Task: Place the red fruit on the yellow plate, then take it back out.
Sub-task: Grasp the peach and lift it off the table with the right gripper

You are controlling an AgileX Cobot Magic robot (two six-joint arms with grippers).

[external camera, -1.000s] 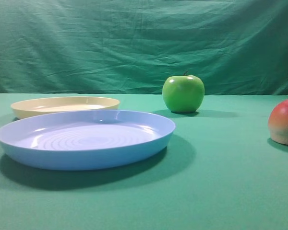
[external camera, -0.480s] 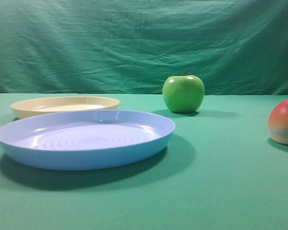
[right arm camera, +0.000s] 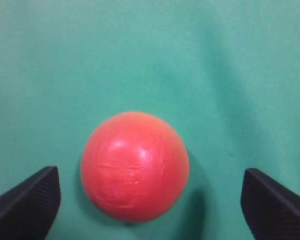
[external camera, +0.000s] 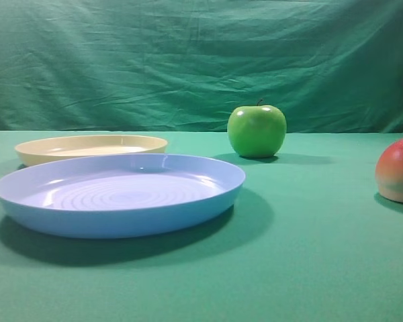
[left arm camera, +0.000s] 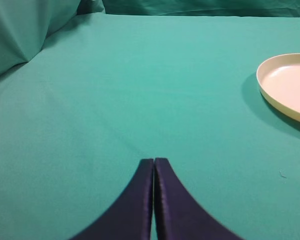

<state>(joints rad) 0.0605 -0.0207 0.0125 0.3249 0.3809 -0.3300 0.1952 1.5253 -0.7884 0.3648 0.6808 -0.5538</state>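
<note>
Right wrist view: the right claw (right arm camera: 150,200) hangs above the bench (right arm camera: 230,60) with both fingers spread wide, one at each lower corner of the picture, gripping nothing; between them, a little left of centre, sits the red fruit (right arm camera: 135,166), seen from above, its red top facing up, resting on the green cloth and clear of both fingers. Left wrist view: the left claw (left arm camera: 154,172) is clenched, fingers pressed together w/ nothing between them, hovering over bare cloth; the yellow plate (left arm camera: 270,92) shows at the right edge, empty. Exterior high view: fruit (external camera: 397,169) at the far right, cut by the frame edge, red upper half, pale base down on the bench; yellow plate (external camera: 87,149) at far left behind a blue plate (external camera: 121,218); a green apple (external camera: 256,131) stands toward the back, well apart from the fruit.

Step, as I judge it: approach for the first pick-up; fruit not yet on the plate. Next move likely calls for lowering the right claw around the fruit, shifting slightly left to centre it, then closing.

Fruit is near-round, so no clear long axis; its top-to-base axis stands upright.
</note>
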